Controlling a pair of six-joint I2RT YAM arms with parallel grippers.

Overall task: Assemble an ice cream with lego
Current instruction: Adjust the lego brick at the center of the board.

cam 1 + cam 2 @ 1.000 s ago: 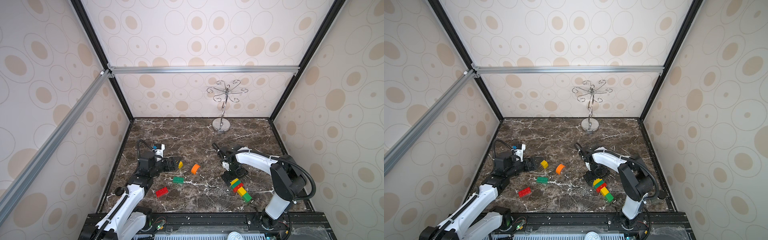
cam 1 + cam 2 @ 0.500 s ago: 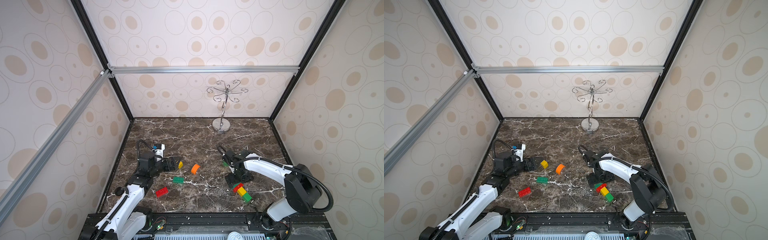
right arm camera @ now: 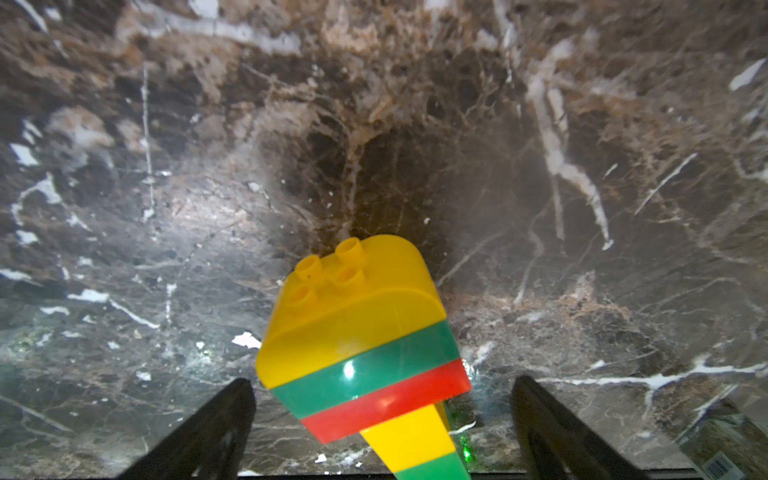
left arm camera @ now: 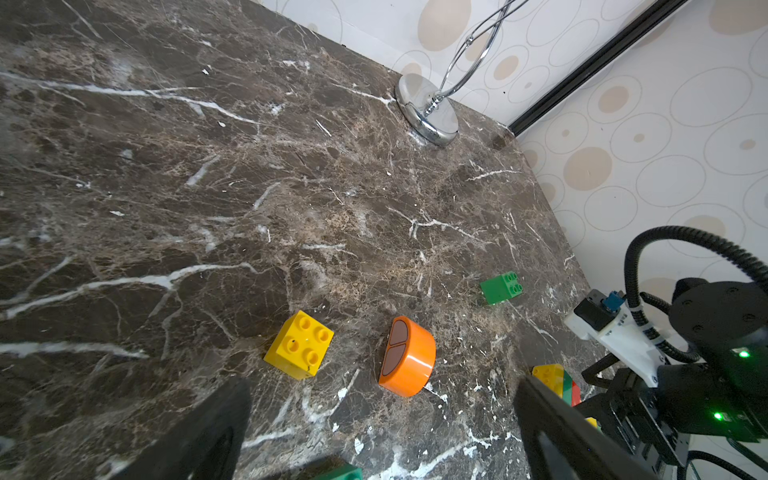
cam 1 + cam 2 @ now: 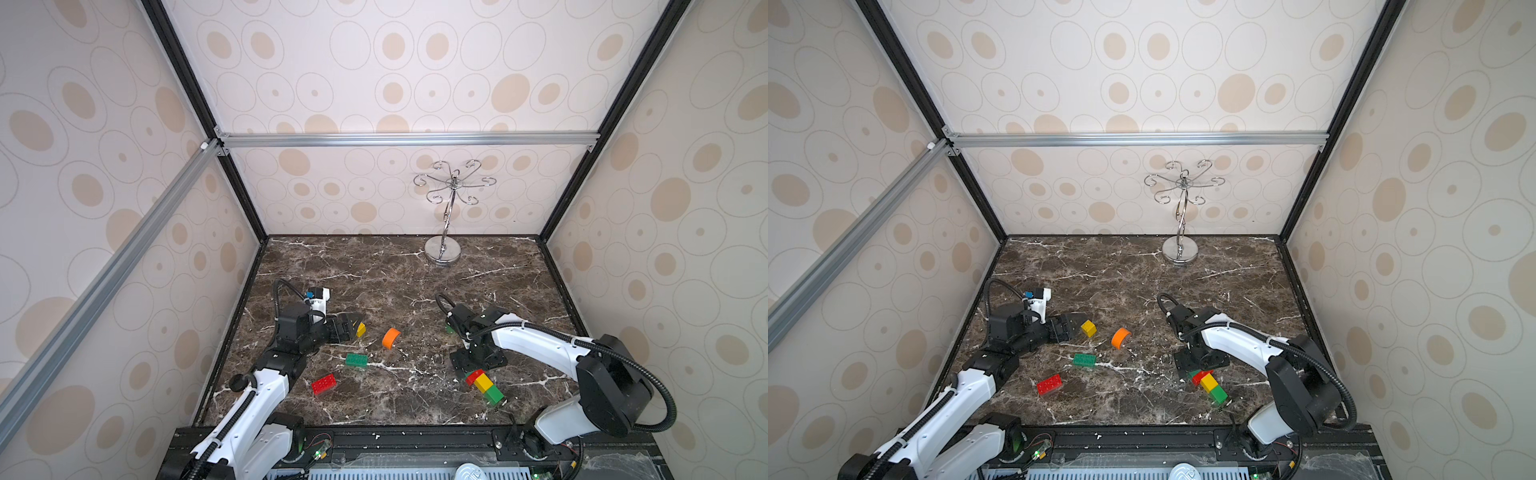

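Left end effector point(image 5: 1075, 326): fingers spread wide, well above the worktop point(image 5: 374, 282), holding nothing. The tips are just short of the yellow square brick point(image 5: 1088, 328).
Right end effector point(image 5: 478, 366): fingers spread wide, pointing down astride the upper end of the stack point(image 3: 365, 332). Its wrist view shows a gap on each side and no contact.
Stack: a yellow domed piece, then green, red, yellow and green. It seems to lie on its side at the front right, with its green end toward the front rail point(image 5: 415, 436).
Loose pieces: the orange domed piece point(image 5: 391, 338) is tipped on its side near the middle. The green oblong brick point(image 5: 356, 360) and red oblong brick point(image 5: 324, 384) lie in front of the left arm, apart from each other. The small green brick point(image 4: 500, 286) lies beside the right wrist.
Open room: the back half is bare but for the metal stand point(image 5: 443, 253), close to the back wall point(image 5: 353, 199). A bare strip runs between the orange domed piece and the right arm.
Edges: patterned walls close three sides, and all pieces lie well in from them.
Surface: dark brown marble look, with white veins and small white flecks.
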